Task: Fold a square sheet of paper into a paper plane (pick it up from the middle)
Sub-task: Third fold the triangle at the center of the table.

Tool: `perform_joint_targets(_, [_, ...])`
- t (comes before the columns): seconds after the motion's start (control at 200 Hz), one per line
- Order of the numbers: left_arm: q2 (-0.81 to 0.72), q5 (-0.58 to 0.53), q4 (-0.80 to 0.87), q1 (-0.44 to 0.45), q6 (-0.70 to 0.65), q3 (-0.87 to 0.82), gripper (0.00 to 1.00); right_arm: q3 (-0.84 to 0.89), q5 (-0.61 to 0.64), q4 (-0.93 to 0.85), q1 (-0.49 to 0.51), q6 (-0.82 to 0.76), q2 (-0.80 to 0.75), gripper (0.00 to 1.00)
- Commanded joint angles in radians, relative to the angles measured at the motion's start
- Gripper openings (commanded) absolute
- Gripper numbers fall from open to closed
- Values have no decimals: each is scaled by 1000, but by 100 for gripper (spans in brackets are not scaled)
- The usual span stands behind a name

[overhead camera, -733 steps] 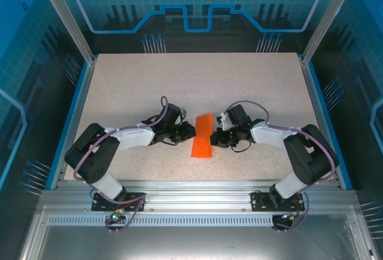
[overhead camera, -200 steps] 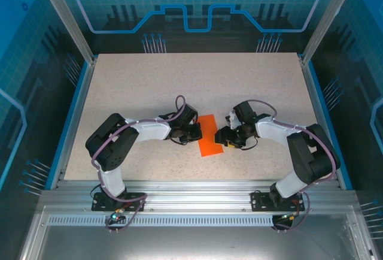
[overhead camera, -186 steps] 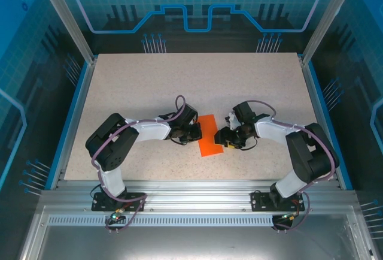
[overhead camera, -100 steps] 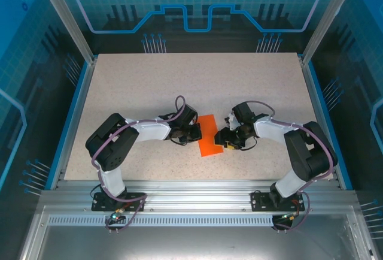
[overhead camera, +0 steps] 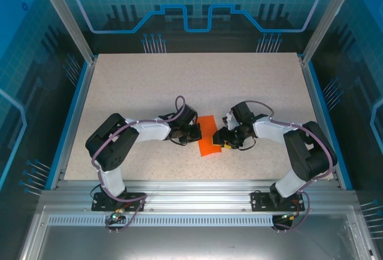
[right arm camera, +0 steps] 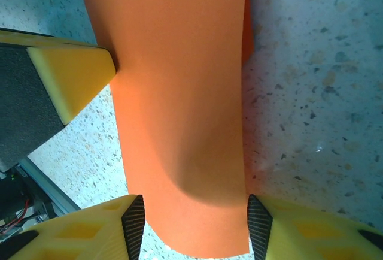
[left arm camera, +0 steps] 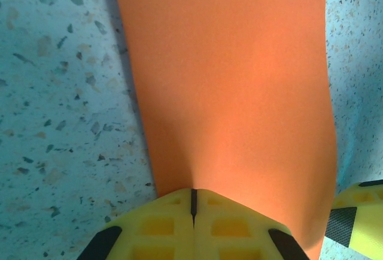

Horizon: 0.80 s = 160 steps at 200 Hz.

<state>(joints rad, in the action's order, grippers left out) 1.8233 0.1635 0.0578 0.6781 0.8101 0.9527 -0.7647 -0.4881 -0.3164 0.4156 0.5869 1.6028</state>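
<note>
We pinch the orange paper (overhead camera: pixel 209 136) near the middle of the table's (overhead camera: pixel 179 80) near edge.
Our left gripper (overhead camera: pixel 195 132) clamps its edge, tips together; our right gripper (overhead camera: pixel 221 138) sits half-spread astride it.

The left arm (overhead camera: pixel 149 131) and right arm (overhead camera: pixel 272 130) bend inward, low, almost meeting. The left end effector (left arm camera: pixel 192 203) has its fingertips pressed together; the right end effector (right arm camera: pixel 191 227) has its fingers parted.
</note>
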Motion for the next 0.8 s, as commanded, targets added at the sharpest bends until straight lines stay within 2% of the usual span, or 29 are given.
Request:
perform_joint_targets(0.0, [5, 18, 20, -2, -18, -11, 4, 13, -66, 39, -25, 14, -17, 53])
perform_joint_targets(0.57, [9, 25, 22, -2, -25, -9, 4, -100, -137, 7, -69, -65, 81, 54])
perform_joint_targets(0.665, [9, 26, 22, -2, -25, -9, 4, -108, -164, 6, -69, -80, 93, 51])
perform_joint_targets(0.795, [-5, 33, 15, 0, -35, -14, 5, -110, -145, -11, -70, -84, 114, 39])
